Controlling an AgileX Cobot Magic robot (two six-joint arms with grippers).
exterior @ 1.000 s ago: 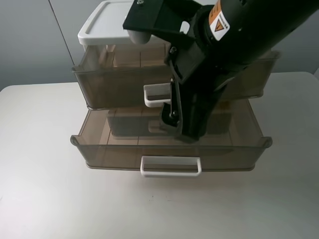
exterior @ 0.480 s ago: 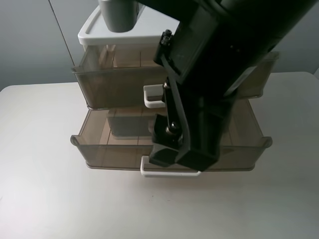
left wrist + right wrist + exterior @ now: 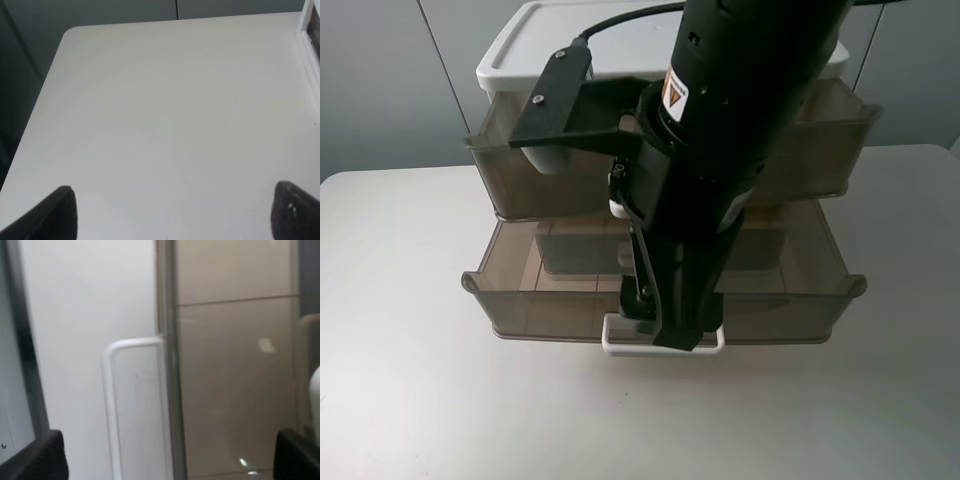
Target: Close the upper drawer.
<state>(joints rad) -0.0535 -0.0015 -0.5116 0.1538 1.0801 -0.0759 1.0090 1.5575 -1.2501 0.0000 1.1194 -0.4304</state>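
Observation:
The upper drawer [image 3: 535, 170] is smoky-brown and stands pulled out under the white lid [image 3: 520, 50]. Only a corner of its white handle [image 3: 616, 207] shows beside my right arm. My right gripper [image 3: 667, 332] hangs low in front of it, over the lower drawer's handle [image 3: 620, 347]. In the right wrist view the gripper [image 3: 170, 455] is open and empty, with that white loop handle [image 3: 112, 390] and the lower drawer's front rim [image 3: 167, 365] between its fingertips [image 3: 45, 455]. My left gripper [image 3: 170, 215] is open over bare table and is not seen from above.
The lower drawer [image 3: 540, 290] is pulled out further than the upper one and is empty. The unit stands at the back of a pale table [image 3: 400, 350]. A white edge of the unit [image 3: 310, 30] shows in the left wrist view.
My right arm has swung down and forward, from the upper drawer's handle level to over the lower drawer's handle. Both drawers have stayed where they were.

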